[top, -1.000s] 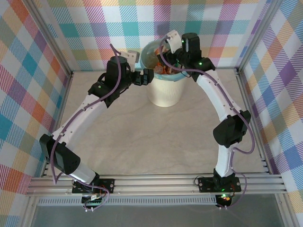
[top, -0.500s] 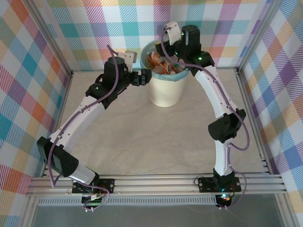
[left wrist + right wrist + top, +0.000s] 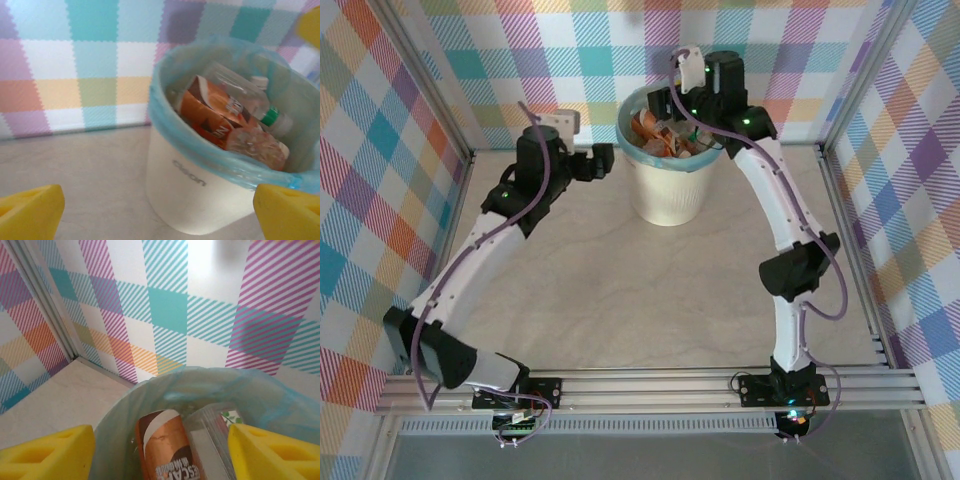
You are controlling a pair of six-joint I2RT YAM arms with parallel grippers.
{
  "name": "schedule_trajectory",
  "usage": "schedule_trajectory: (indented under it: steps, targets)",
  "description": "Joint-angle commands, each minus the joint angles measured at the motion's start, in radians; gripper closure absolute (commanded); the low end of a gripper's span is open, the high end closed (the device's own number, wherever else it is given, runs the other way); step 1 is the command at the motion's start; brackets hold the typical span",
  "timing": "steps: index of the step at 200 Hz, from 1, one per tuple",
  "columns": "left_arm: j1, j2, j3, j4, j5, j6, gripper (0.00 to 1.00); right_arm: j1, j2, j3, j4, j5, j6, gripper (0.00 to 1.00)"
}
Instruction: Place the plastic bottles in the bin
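The bottles (image 3: pixel 660 135) lie heaped inside the bin (image 3: pixel 668 195), which stands upright on the table (image 3: pixel 620 290) close to the back wall (image 3: pixel 570 60). From above, the right arm covers part of the heap. What shows is an orange and clear jumble, so the count cannot be told.

The left wrist view sorts the heap better. It shows an orange-labelled bottle (image 3: pixel 207 107), a clear one with a green cap (image 3: pixel 265 117) and a crushed one against the near rim. The teal liner (image 3: pixel 165 125) is folded over the rim, and the bin's right side is cut off by the frame edge. The right wrist view looks mostly across at the back wall, and low in the picture into the bin onto a brown-orange label (image 3: pixel 165 445), cut off at the bottom edge, with a clear bottle beside it.

The right pincer (image 3: pixel 660 105) hangs over the bin's far rim, its yellow fingertips (image 3: pixel 47 452) wide apart with nothing between them. The left pincer (image 3: pixel 603 160) sits just left of the bin, apart from it and facing it. Its fingertips (image 3: pixel 30 212) are also wide and hold nothing.

Open table runs from the bin toward the arm bases. Behind the bin the wall is near, and a metal post (image 3: pixel 45 305) marks the back left corner.
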State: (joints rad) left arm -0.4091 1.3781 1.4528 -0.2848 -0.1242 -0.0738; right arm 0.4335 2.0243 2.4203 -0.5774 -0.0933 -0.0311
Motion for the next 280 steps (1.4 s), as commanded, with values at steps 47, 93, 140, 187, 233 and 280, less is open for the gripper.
schedule_trajectory:
  steps: [47, 93, 140, 187, 233, 280]
  targets:
    - [0.084, -0.373, -0.461, 0.108, -0.424, 0.082, 0.01, -0.025, -0.649, -0.816, 0.209, 0.321, 0.04, 0.19]
    - [0.125, -0.488, -0.816, 0.222, -0.634, -0.089, 0.0, -0.161, -0.995, -1.413, 0.336, 0.571, 0.121, 0.08]
    - [0.125, -0.406, -1.003, 0.371, -0.673, -0.165, 0.0, -0.202, -1.109, -1.861, 0.566, 0.62, 0.106, 0.05]
    - [0.133, -0.199, -1.081, 0.657, -0.604, -0.06, 0.0, -0.223, -0.99, -2.048, 0.882, 0.592, 0.125, 0.03]
    - [0.171, 0.02, -0.977, 0.783, -0.293, 0.137, 0.02, -0.277, -0.741, -2.092, 1.286, 0.207, 0.04, 0.03]
    - [0.282, 0.107, -1.014, 0.986, 0.018, 0.167, 0.02, -0.458, -0.679, -2.022, 1.229, -0.264, 0.085, 0.05]
